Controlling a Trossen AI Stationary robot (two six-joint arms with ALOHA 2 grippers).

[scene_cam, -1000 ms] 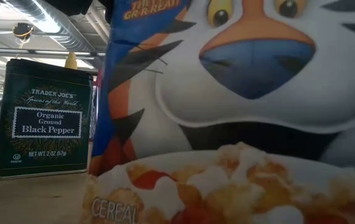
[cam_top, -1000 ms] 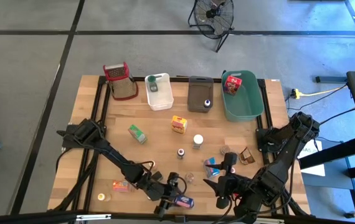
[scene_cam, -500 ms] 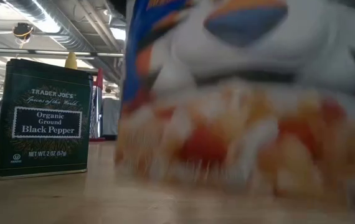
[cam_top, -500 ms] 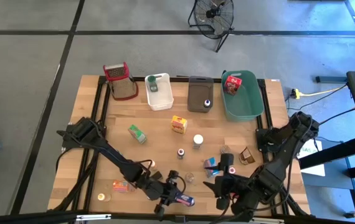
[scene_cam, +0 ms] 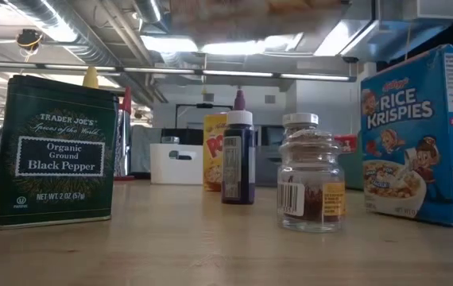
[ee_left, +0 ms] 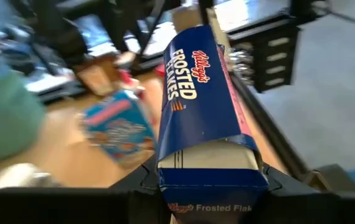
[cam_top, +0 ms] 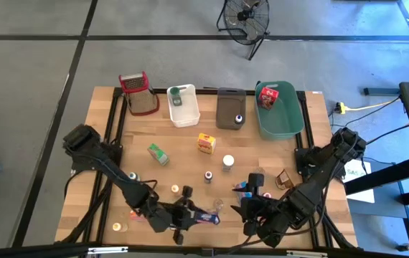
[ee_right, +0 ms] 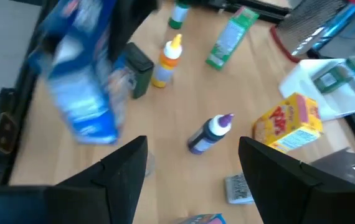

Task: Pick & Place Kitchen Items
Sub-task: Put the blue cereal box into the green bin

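Lifted off the table: one Frosted Flakes box (ee_left: 205,118), apparently in left pincer (cam_top: 188,218)

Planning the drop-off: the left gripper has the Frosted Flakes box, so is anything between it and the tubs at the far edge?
Yes. From the Frosted Flakes box in the left gripper, a purple-capped bottle, a white-capped jar and a yellow box stand before the tubs.

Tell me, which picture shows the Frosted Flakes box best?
The left wrist view: the Frosted Flakes box fills it, name readable, clamped in the left gripper. From above it's a small blue shape. The right wrist view shows a blue blur. The low view doesn't show it clearly.
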